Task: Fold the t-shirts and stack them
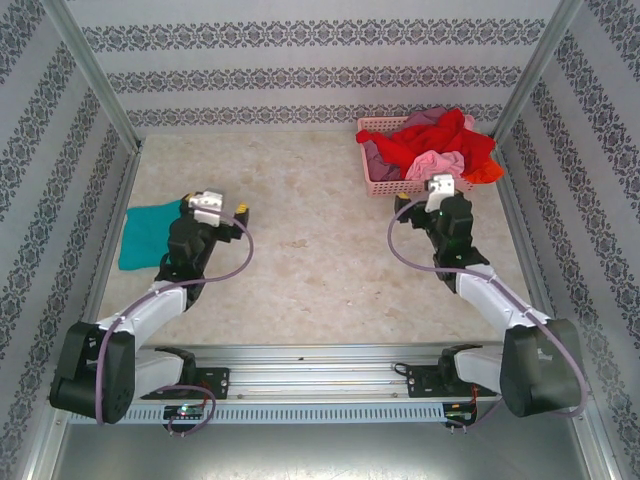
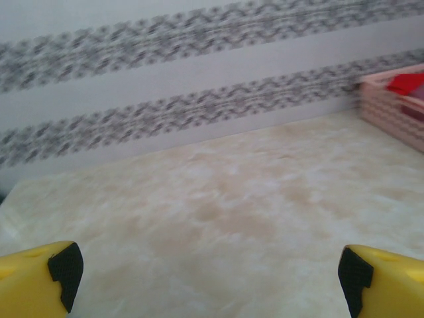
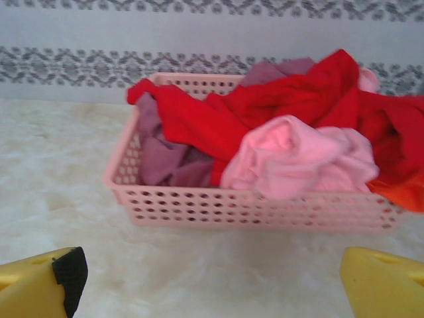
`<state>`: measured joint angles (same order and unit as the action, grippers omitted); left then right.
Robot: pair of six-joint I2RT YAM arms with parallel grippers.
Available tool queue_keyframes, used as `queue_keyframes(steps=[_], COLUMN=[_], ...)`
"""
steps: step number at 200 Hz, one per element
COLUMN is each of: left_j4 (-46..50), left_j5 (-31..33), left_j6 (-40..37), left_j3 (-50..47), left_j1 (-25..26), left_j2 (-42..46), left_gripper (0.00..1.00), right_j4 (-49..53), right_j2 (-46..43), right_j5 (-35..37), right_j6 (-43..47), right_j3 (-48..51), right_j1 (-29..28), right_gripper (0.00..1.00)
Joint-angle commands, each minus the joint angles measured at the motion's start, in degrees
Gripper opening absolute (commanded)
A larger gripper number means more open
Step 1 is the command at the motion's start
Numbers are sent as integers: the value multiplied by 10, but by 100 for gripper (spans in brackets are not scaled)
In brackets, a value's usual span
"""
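T-shirts (image 1: 440,145) heaped in basket (image 1: 368,160) upper right, right gripper (image 1: 440,186) spread wide below it, left gripper (image 1: 222,210) spread wide beside teal t-shirt (image 1: 145,235)

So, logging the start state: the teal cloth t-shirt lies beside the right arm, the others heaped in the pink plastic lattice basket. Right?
No: the top external view shows the teal cloth t-shirt beside the left arm. The other t-shirts are indeed heaped in the pink plastic lattice basket.

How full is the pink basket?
Overfull: the basket holds a red t-shirt, light pink t-shirt and mauve t-shirt heaped above its rim.
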<state>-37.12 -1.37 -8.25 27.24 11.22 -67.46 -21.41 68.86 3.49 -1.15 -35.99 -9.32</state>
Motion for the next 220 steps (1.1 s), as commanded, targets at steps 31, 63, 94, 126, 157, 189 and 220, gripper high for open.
queue_keyframes(steps=[31,63,94,126,157,189,220], left_j4=[101,96,76,76,83,83,81], left_j5=[-45,-51,-51,-45,-44,-38,-31], left_j6=[-47,-39,-29,-27,-26,-24,-23], left_j3=[72,98,100,96,91,87,83], left_j1=[136,193,214,220,222,222,222], left_j2=[-54,-96,-117,-119,-116,-114,-113], left_gripper=[100,100,100,100,100,100,100], right_j4=[167,202,246,288,331,372,395], right_j2=[104,205,310,398,476,539,575], right_j5=[29,28,28,25,29,34,39], right_j6=[-54,-44,-51,-75,-91,-87,-81], right_j3=[-180,-282,-384,-470,-547,-617,-661], right_j1=[-29,-49,-70,-81,-79,-71,-53], right_gripper=[98,98,91,79,59,41,29])
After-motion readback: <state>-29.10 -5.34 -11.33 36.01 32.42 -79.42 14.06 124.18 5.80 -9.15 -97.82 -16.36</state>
